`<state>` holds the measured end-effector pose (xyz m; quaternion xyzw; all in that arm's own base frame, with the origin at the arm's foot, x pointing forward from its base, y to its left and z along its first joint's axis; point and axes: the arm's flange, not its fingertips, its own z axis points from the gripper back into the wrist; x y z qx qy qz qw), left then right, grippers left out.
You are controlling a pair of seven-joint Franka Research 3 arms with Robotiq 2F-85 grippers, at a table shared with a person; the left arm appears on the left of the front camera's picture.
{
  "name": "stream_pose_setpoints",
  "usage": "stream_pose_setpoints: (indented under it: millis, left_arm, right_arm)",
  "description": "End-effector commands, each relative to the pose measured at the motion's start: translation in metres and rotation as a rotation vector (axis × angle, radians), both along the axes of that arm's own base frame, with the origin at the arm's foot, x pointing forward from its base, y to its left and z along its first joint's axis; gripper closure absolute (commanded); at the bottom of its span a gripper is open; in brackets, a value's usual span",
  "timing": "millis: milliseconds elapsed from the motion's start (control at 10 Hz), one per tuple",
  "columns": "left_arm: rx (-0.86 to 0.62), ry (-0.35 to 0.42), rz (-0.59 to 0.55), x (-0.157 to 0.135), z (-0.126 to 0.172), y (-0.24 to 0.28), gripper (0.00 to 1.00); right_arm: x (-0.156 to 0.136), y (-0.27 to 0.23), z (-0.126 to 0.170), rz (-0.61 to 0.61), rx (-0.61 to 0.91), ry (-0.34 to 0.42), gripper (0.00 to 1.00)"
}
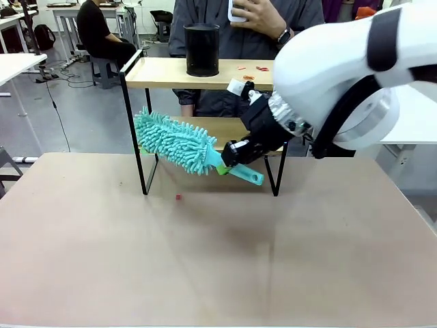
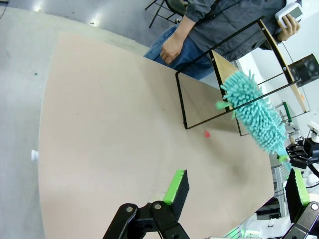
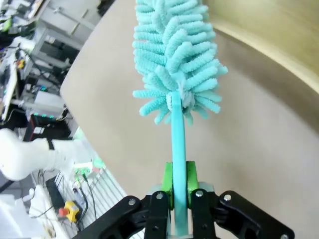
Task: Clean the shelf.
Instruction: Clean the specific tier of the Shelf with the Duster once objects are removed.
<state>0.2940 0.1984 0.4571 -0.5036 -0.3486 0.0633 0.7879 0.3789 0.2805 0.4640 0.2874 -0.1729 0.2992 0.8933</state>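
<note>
Right pincer point(image 1: 229, 156) gripped teal duster point(image 1: 174, 142) beside shelf's point(image 1: 164, 73) lower board, centre frame; left pincer point(image 2: 237, 191) gaped empty; sweeping step in hand, red scraps point(image 1: 254, 68) on top board probably needed reaching next.

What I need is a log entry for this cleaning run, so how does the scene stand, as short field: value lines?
shelf: on the table, far side, two boards
top board: black cylinder, red scraps
duster: teal, fluffy head at lower-board level; contact cannot be told
right gripper: fingers shut on the duster's handle
left gripper: open, holding nothing, over the table
table scrap: red, in front of the shelf
person: behind the shelf, hand holding a white object
</note>
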Motion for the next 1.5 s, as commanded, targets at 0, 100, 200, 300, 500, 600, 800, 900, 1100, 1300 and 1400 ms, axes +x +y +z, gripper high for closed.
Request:
stream_pose_setpoints:
  millis: [0, 100, 200, 300, 500, 600, 800, 900, 1100, 1300, 1400]
  left_arm:
    - [-0.002, -0.029, -0.001, 0.000, -0.001, -0.001, 0.00]
    - [-0.002, -0.029, -0.001, 0.000, -0.001, -0.001, 0.00]
    - [-0.002, -0.029, -0.001, 0.000, -0.001, -0.001, 0.00]
    - [-0.002, -0.029, -0.001, 0.000, -0.001, -0.001, 0.00]
    - [-0.002, -0.029, -0.001, 0.000, -0.001, -0.001, 0.00]
    - [-0.002, -0.029, -0.001, 0.000, -0.001, -0.001, 0.00]
    - [-0.002, -0.029, -0.001, 0.000, -0.001, -0.001, 0.00]
    - [-0.002, -0.029, -0.001, 0.000, -0.001, -0.001, 0.00]
    - [-0.002, -0.029, -0.001, 0.000, -0.001, -0.001, 0.00]
    - [-0.002, -0.029, -0.001, 0.000, -0.001, -0.001, 0.00]
    - [-0.002, -0.029, -0.001, 0.000, -0.001, -0.001, 0.00]
  right_arm:
    - [-0.011, -0.033, -0.004, 0.067, 0.020, 0.049, 0.87]
    - [-0.019, -0.048, 0.001, 0.066, 0.022, 0.064, 0.87]
    - [-0.029, -0.064, 0.006, 0.040, 0.025, 0.061, 0.87]
    - [-0.037, -0.075, 0.010, 0.043, 0.033, 0.051, 0.87]
    - [-0.049, -0.091, 0.016, 0.122, 0.111, 0.039, 0.87]
    - [-0.050, -0.097, 0.015, 0.145, 0.127, 0.078, 0.87]
    - [-0.060, -0.139, 0.018, 0.220, 0.185, 0.176, 0.87]
    - [-0.073, -0.170, 0.027, 0.205, 0.209, 0.192, 0.87]
    - [-0.103, -0.240, 0.040, 0.184, 0.332, 0.181, 0.87]
    - [-0.129, -0.305, 0.038, 0.009, 0.524, 0.151, 1.00]
    - [-0.140, -0.330, 0.035, -0.100, 0.632, 0.105, 1.00]
